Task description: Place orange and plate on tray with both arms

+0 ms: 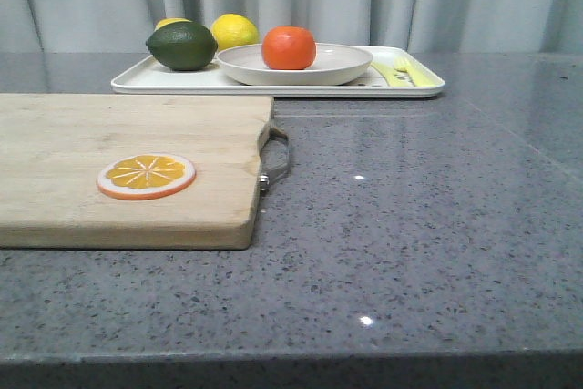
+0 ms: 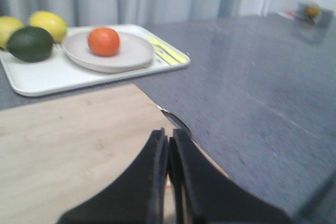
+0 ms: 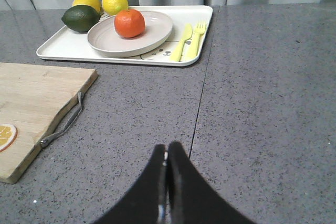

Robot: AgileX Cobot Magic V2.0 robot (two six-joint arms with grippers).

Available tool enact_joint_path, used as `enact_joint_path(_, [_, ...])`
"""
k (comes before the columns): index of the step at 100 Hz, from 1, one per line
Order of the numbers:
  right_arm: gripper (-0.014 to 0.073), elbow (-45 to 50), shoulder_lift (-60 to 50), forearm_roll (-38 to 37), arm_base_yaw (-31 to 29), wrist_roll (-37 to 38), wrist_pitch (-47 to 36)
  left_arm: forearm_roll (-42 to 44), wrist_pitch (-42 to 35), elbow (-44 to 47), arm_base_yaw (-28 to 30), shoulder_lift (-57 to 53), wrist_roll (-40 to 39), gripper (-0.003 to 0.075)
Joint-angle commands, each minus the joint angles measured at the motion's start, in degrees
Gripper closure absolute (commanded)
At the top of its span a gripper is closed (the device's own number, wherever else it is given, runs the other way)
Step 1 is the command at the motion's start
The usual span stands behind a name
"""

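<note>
The orange sits on the beige plate, and the plate rests on the white tray at the back of the table. All three also show in the left wrist view: orange, plate, tray; and in the right wrist view: orange, plate, tray. My left gripper is shut and empty above the cutting board's corner. My right gripper is shut and empty over bare counter. Neither gripper shows in the front view.
A wooden cutting board with a metal handle lies front left and carries an orange slice disc. On the tray are a dark green avocado, two lemons and a yellow knife and fork. Curtains hang behind.
</note>
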Motion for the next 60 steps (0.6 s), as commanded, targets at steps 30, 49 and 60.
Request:
enact_joint_path(30, [0.0653, -1.15, 0.62, -0.17, -0.17, -0.61, -4.57, 3.6, -22.44, 14.76, 13.71, -8.53, -0.53, 0.0738])
enact_joint_path(49, [0.0653, -1.15, 0.62, -0.17, -0.17, -0.61, -4.57, 8.37, -22.2, 18.45, 19.37, -11.61, -0.53, 0.0738])
enact_joint_path(60, [0.0653, -1.15, 0.62, -0.17, -0.17, -0.61, -4.57, 10.05, -22.06, 20.04, 22.22, -13.3, -0.53, 0.0738])
